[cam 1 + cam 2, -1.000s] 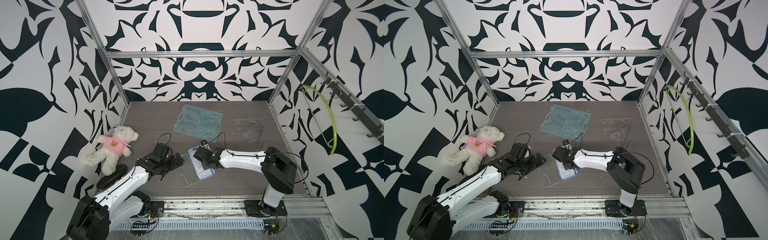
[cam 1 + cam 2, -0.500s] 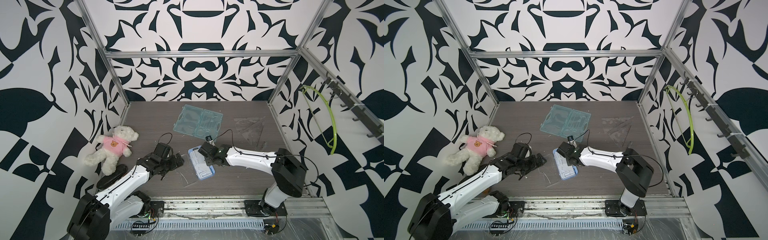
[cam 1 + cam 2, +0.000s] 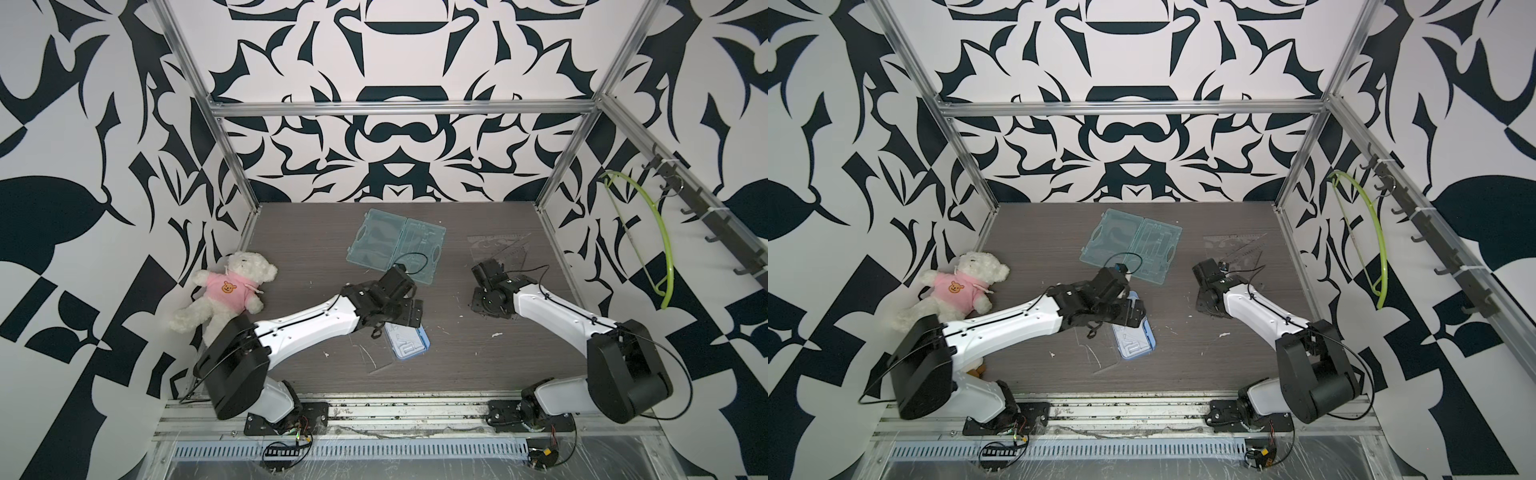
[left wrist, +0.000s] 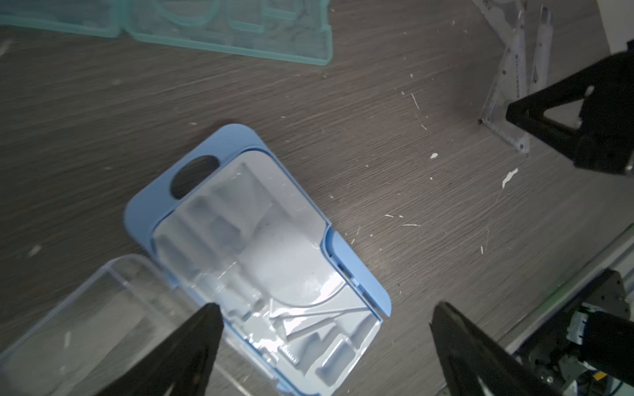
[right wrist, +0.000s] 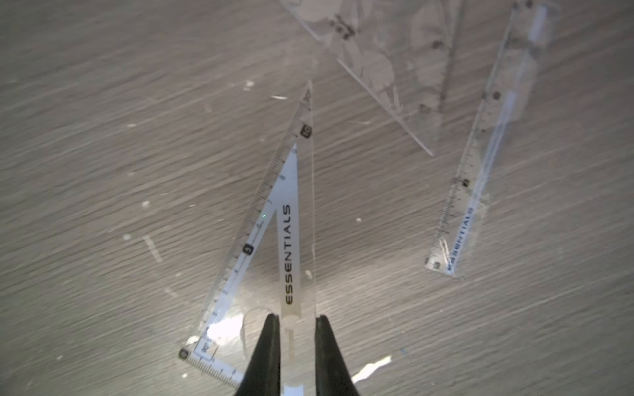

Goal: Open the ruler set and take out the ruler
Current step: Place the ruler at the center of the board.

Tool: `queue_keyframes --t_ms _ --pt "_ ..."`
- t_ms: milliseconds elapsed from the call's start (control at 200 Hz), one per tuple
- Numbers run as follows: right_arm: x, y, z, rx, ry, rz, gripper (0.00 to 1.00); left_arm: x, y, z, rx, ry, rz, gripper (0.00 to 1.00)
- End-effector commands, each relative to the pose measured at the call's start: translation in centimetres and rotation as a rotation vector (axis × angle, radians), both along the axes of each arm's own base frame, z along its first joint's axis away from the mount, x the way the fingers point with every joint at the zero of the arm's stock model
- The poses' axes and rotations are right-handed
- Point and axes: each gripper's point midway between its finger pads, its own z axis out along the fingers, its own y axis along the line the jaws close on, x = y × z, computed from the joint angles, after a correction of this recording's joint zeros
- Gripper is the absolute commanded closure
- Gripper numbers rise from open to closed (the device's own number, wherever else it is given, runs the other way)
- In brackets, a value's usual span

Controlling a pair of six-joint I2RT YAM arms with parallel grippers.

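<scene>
I pinch the clear triangular ruler (image 5: 290, 236) in my right gripper (image 5: 297, 322) to carry it clear of the open blue case (image 4: 260, 260), my left gripper (image 4: 322, 322) spread empty above it.

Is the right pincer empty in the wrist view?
No: the right pincer is shut on a clear triangular set square printed ESSENTIALS, above the wooden table.

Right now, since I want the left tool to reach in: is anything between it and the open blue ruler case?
Nothing visible. The left tool hangs open over the blue ruler case, whose clear lid is folded aside. The right tool is off to the side, shut on a triangle ruler.
</scene>
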Motion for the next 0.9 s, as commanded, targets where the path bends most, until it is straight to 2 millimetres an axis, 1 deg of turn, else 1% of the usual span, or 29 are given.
queue_keyframes --t_ms 0,95,225,380,395,450,670,720,765,895 --pt "-0.1 -0.8 -0.6 0.006 0.031 -0.019 0.88 -0.2 -2.2 0.1 0.012 -0.022 -0.086 0.01" --pt "0.3 -1.3 -1.0 -0.002 0.046 -0.027 0.88 -0.6 -3.6 0.1 0.001 -0.021 -0.122 0.01" --pt "0.9 -1.8 -1.5 -0.013 0.059 -0.024 0.89 -0.9 -4.4 0.0 -0.003 -0.018 -0.141 0.01" --pt "1.7 -1.9 -1.9 -0.022 0.059 -0.001 0.88 -1.0 -4.3 0.1 -0.002 -0.021 -0.142 0.01" --pt "1.7 -1.3 -2.0 0.01 0.064 0.012 0.88 -1.0 -4.2 -0.1 0.002 -0.019 -0.141 0.01" --pt "2.0 -0.7 -2.2 0.036 0.063 0.028 0.87 -1.0 -4.0 0.0 0.004 -0.021 -0.14 0.01" --pt "1.8 -0.6 -2.8 0.04 0.083 0.029 0.85 -0.9 -3.4 0.0 0.017 -0.032 -0.122 0.01" --pt "1.8 -0.7 -2.8 0.035 0.082 0.028 0.82 -0.9 -3.2 0.1 0.019 -0.036 -0.111 0.01" --pt "1.7 -0.8 -2.8 0.026 0.081 0.026 0.78 -0.8 -3.0 0.1 0.022 -0.04 -0.104 0.01" --pt "1.8 -1.2 -2.4 0.01 0.071 0.021 0.63 -0.3 -2.2 0.9 0.033 -0.074 -0.068 0.01"
